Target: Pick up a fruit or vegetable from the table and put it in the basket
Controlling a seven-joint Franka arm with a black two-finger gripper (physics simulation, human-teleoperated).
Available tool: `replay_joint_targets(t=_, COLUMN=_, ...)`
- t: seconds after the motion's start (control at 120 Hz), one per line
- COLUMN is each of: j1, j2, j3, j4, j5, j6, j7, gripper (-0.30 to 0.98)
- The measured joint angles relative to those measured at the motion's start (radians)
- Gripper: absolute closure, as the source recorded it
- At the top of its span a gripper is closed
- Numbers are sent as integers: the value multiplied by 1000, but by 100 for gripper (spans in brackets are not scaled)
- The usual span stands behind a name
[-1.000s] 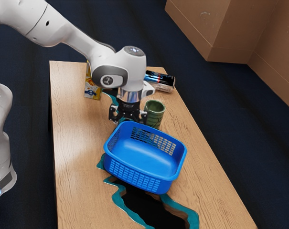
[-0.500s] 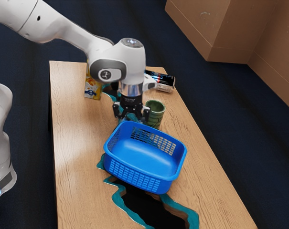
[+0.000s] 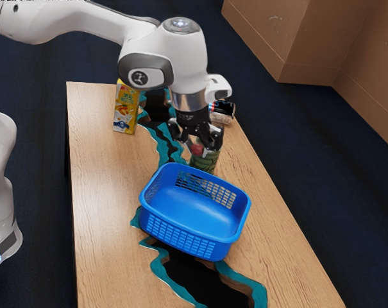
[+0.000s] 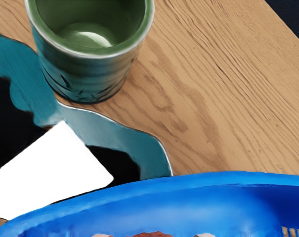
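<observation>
My gripper (image 3: pixel 198 145) is raised above the table beside the green mug, with a small red fruit or vegetable (image 3: pixel 197 150) between its fingers. In the wrist view, pale fingertips flank the reddish top of the held piece (image 4: pixel 153 234) at the lower edge, and the gripper (image 4: pixel 153 235) is shut on it. The blue basket (image 3: pixel 195 212) stands upright on the table, nearer the exterior view's bottom than the hand; its visible floor is bare. Its blue rim (image 4: pixel 228 178) lies below the hand in the wrist view.
The green mug (image 3: pixel 204 162) stands right behind the basket and shows from above in the wrist view (image 4: pixel 90 69). A yellow carton (image 3: pixel 125 109) and a dark can (image 3: pixel 225 108) are farther back. A white flat-sided shape shows near the basket rim in the wrist view.
My hand has risen and moved toward the exterior view's right, over to the mug. The red piece now shows between the fingers. Basket, mug and carton have stayed put.
</observation>
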Motion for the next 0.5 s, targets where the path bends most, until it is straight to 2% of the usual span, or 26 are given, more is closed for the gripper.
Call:
replay_joint_targets(t=0.158, j1=0, j2=10, j3=-83, j4=17, j5=-1, j6=-20, j7=4, gripper=52)
replay_joint_targets(t=0.325, j1=0, j2=17, j3=-130, j4=19, j5=-2, j6=-25, j7=7, gripper=52)
replay_joint_targets(t=0.5, j1=-1, j2=27, j3=-148, j4=18, j5=-1, j6=-15, j7=12, gripper=17)
